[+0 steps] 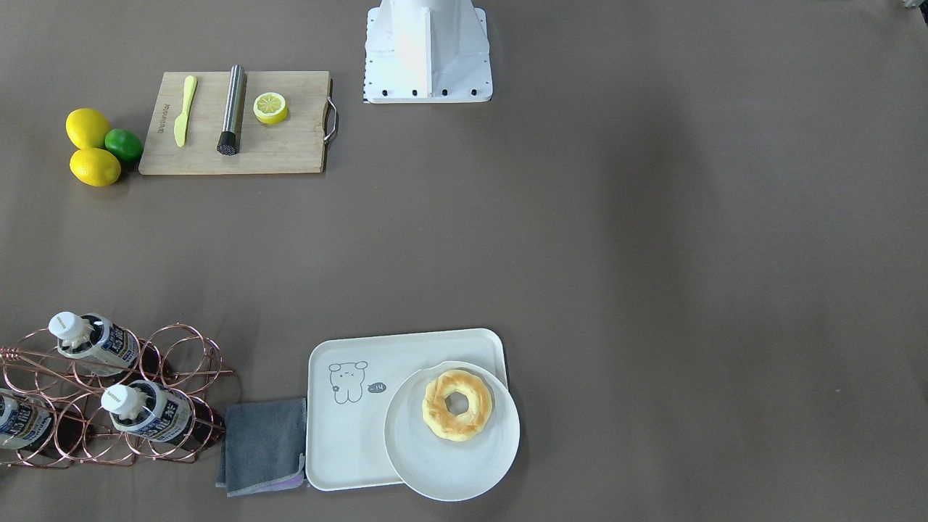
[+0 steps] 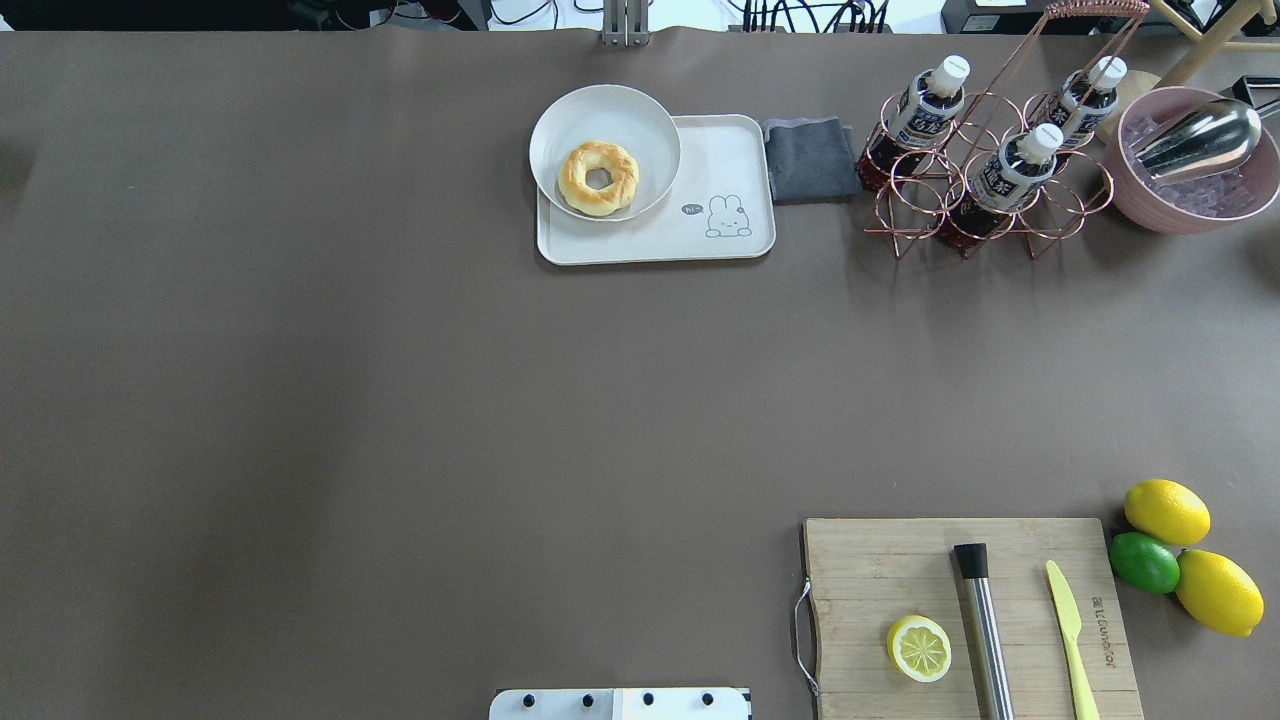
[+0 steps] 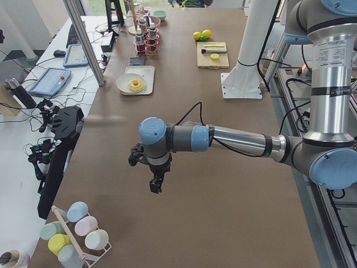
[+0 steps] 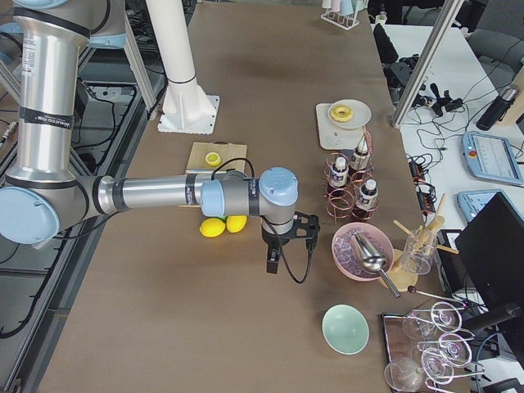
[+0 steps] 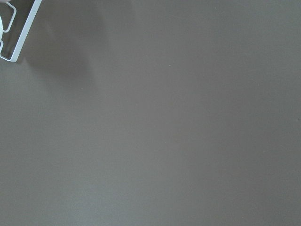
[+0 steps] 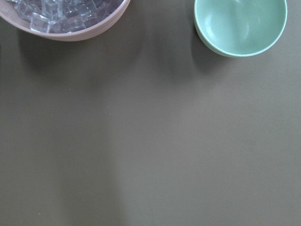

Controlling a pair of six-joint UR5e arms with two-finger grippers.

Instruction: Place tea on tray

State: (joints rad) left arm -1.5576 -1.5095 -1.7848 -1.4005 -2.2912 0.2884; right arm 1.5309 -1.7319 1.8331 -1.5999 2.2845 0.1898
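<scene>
Three alike tea bottles (image 2: 925,105) (image 2: 1010,170) (image 2: 1085,95), with dark drink and white caps, lean in a copper wire rack (image 2: 985,215) at the far right; they also show in the front view (image 1: 98,341). The white tray (image 2: 650,245) with its small grey drawing lies left of the rack, but right of it in the front view (image 1: 348,442). My left gripper (image 3: 156,187) hangs over bare table far from both, seen only in the left side view. My right gripper (image 4: 273,266) hangs near the pink bowl, seen only in the right side view. I cannot tell whether either is open.
A round plate (image 2: 560,120) with a doughnut (image 2: 598,177) covers the tray's left part. A grey cloth (image 2: 808,158) lies between tray and rack. A pink ice bowl (image 2: 1190,215), a cutting board (image 2: 880,570), lemons (image 2: 1165,510) and a mint bowl (image 6: 240,26) stand on the right.
</scene>
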